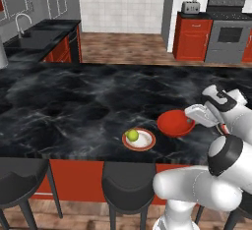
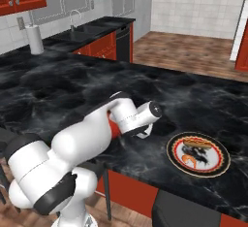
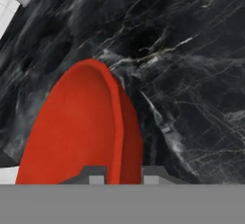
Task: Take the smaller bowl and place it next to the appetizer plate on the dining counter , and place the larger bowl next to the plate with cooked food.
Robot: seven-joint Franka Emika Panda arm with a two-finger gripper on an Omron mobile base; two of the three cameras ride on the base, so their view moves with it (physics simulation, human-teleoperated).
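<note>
The smaller bowl (image 1: 173, 124), glossy red, sits low over the dining counter (image 1: 74, 106), just right of the appetizer plate (image 1: 139, 140) with its green fruit (image 1: 132, 135). My gripper (image 1: 191, 121) holds the bowl's right rim. In the hand view the smaller bowl (image 3: 76, 132) has its rim between the two fingertips (image 3: 96, 176) of my gripper (image 3: 123, 177). I cannot tell whether the bowl touches the counter. The plate with cooked food (image 2: 197, 154) lies further right on the dining counter (image 2: 58, 85). My arm hides most of the smaller bowl (image 2: 114, 129) there. The larger bowl is out of view.
Dark round stools (image 1: 128, 187) stand along the counter's near edge. A sink (image 1: 29, 36) and a paper towel roll (image 2: 35, 39) are on the far counter at the left. A stove (image 1: 227, 36) stands at the back right.
</note>
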